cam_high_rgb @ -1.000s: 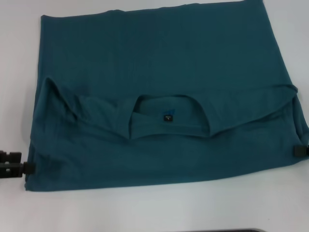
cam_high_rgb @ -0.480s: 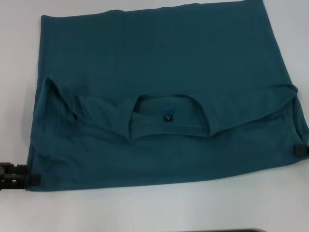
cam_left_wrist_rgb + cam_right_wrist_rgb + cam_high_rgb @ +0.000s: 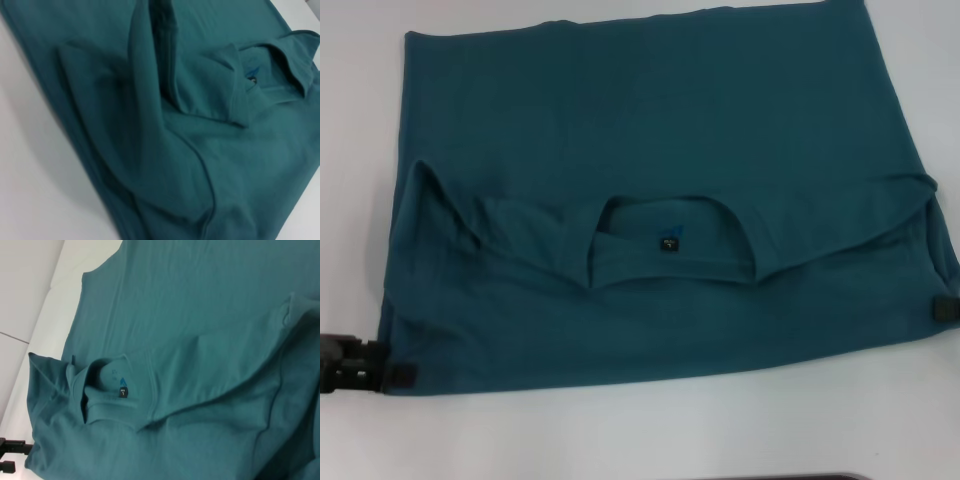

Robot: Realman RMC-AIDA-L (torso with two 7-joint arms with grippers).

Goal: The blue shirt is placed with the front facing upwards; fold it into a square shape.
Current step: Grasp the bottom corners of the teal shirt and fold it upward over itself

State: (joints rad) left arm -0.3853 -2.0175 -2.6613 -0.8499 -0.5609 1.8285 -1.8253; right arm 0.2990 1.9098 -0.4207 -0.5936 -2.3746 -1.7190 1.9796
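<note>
A: Where's the shirt (image 3: pixel 650 200) now?

B: Flat on the white bench (image 3: pixel 620 430), taking up most of the head view. The top part looks folded down over the body, so the collar (image 3: pixel 670 240) and its black label (image 3: pixel 668 241) lie mid-shirt. No chest lettering shows.

A: And the arms?

B: The left end effector (image 3: pixel 395 376) is at the shirt's near left corner, right at the fabric edge. The right end effector (image 3: pixel 944 309) is at the right edge, near where the folded layer ends. My guess is they are placed at opposite sides to take both edges for the next fold.

A: Gripping or not?

B: I can't tell for the right one; the left one is open. Only dark tips show, at the frame's borders, and neither wrist view shows its own fingers. The right wrist view catches the left one far off beside the bench edge.

A: Anything else hidden?

B: The sleeves appear tucked under folds on both sides. The left wrist view shows bunched ridges of cloth near the corner, so layers there are hard to separate.
</note>
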